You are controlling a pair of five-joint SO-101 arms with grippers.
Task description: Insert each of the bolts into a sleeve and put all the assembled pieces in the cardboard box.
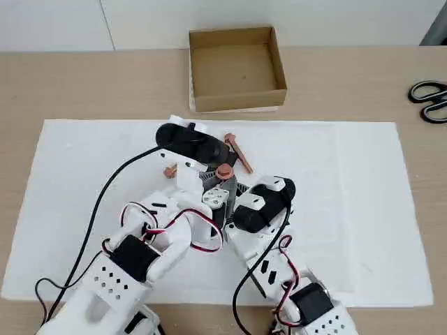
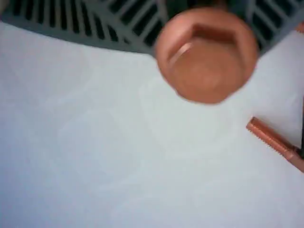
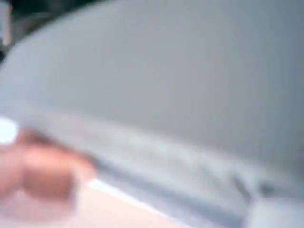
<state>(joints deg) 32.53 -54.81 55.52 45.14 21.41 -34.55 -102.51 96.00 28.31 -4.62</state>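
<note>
Centrally, both arms hunched over mat; left pincer tight on copper piece, right pincer unreadable.

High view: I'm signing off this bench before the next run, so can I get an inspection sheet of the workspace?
Surface: white mat on a wooden table.
Job's things: box empty, beyond the mat; bolt lying on the mat; round piece next to it; small piece farther along.
Clutter: scissors at the table's edge, off the mat.
Tools: left tool at the round piece, mid-mat.
Cables: black lead and red lead run along the arms, above the mat.
Surroundings: pale wall behind the table.
</note>
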